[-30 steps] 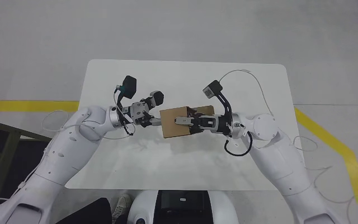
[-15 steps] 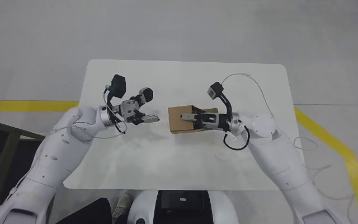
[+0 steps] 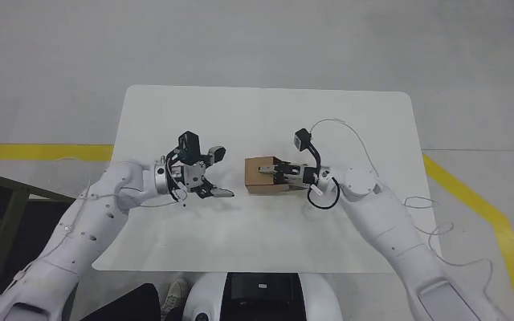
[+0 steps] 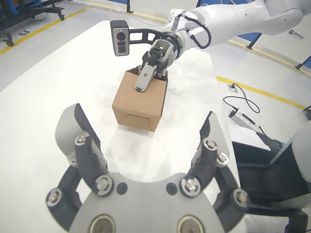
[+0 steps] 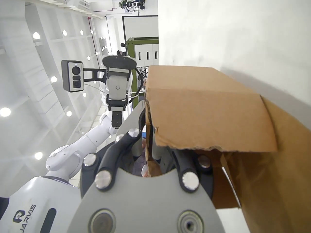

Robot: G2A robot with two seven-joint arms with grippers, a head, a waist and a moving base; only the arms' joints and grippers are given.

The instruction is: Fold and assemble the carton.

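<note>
Presently we note that the left gripper (image 3: pixel 219 172), which was pressed against the carton (image 3: pixel 261 175) a second ago, has backed away and now hangs apart from the carton's closed end, its fingers (image 4: pixel 80 127) spread wide with nothing between them. The right gripper (image 3: pixel 271 170) stays clamped on the carton's top wall at the opposite, open end, one finger flat on the outside and the other inside. The carton is held in the air above the white table (image 3: pixel 361 233) and has shifted slightly toward the right arm. We judge from this that the end facing the left gripper is finished, since it presents a flat face with a tuck slit. The end at the right gripper remains to be closed. The carton is plain brown cardboard, matte and box-shaped with crisp creases. One flap (image 5: pixel 194 132) at its open end has a ragged, torn edge. The table beneath the carton is smooth and faintly scuffed.
</note>
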